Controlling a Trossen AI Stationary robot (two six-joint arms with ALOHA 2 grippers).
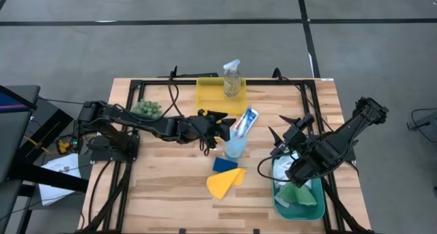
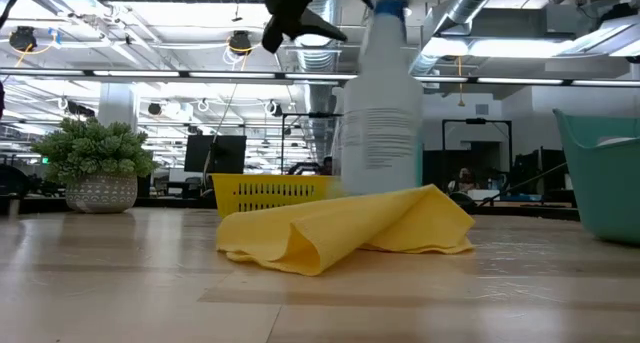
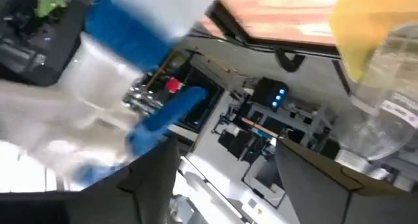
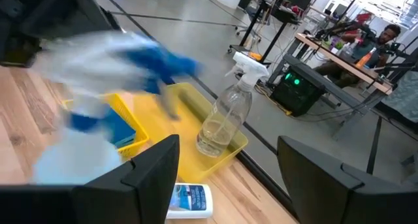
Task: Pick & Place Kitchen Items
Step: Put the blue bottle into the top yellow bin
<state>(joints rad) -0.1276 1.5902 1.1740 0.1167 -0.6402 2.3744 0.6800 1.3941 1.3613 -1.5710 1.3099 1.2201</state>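
Observation:
The blue-white spray bottle (image 1: 237, 140) is near the table's middle, blurred in both wrist views (image 3: 98, 61) (image 4: 98, 87). In the low view it looks upright (image 2: 385, 103), its base hidden behind the yellow cloth (image 2: 345, 228). My left gripper (image 1: 224, 128) (image 3: 225, 145) is open at its head, with nothing between the fingers. My right gripper (image 1: 281, 129) (image 4: 238, 178) is open above the teal bin (image 1: 278, 193), which holds white and green cloths. A clear spray bottle (image 1: 232, 79) stands in the yellow tray (image 1: 208, 97). A blue sponge (image 1: 224, 164) lies beside the yellow cloth (image 1: 224, 183). My left gripper comes level from the table's left side at the spray bottle's head (image 2: 385, 8). Its fingers (image 2: 300, 18) stand just left of the head in the low view. The blur hides whether a finger touches the bottle: I cannot tell.
A small green plant (image 1: 145, 110) stands at the far left beside my left arm. A white thing with a blue label (image 4: 189, 201) lies on the table near the tray. A black frame edges the tabletop. Bare wood lies at the near left.

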